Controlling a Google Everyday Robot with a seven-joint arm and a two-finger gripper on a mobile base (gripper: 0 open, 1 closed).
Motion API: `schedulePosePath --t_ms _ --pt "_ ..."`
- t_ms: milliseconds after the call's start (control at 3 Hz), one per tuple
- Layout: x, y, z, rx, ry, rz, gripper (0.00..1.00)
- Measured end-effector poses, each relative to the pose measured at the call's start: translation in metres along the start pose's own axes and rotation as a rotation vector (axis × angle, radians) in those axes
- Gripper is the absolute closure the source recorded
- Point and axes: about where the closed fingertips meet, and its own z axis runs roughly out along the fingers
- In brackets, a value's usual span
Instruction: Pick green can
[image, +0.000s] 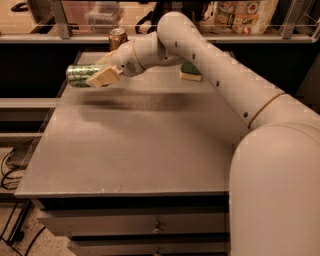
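Most of the pick looks done. The shiny green metal drink can (81, 76) lies on its side in the air at about ten o'clock over the grey speckled tabletop (135, 150), its silver end pointing left. A long soft shadow (130, 102) lies on the surface beneath it, so I judge it clear of the tabletop rather than resting on it. What is left, as far as I can judge, is only to raise it higher or carry it off without letting it slip.

Just right of the can's middle sits the gripper (98, 76). Its pale tan fingers (106, 77) pinch the can's right-hand half, one flat pad across the near side; the far finger is hidden behind the can.

Behind the wrist, at about eleven o'clock, a brown-gold metal can (118, 38) stands upright, well apart from the grasp and untouched. Further right, at about one o'clock, a yellow sponge with a green top (190, 72) lies flat on the tabletop, partly behind the arm.

A thick white jointed arm (225, 80) rises from the bulky body at four o'clock, runs up and leftward across the far right of the tabletop, bends at a rounded elbow near twelve o'clock, then drops down-left into the wrist, reaching well out with the wrist roughly level.
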Motion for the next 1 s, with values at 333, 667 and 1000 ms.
schedulePosePath --t_ms 333,667,1000 --pt "-0.030 -0.010 -0.060 0.067 -0.023 -0.065 1.00" --pt "-0.084 -0.019 -0.133 0.131 -0.076 -0.180 1.00" --pt "-0.084 -0.019 -0.133 0.131 -0.076 -0.179 1.00"
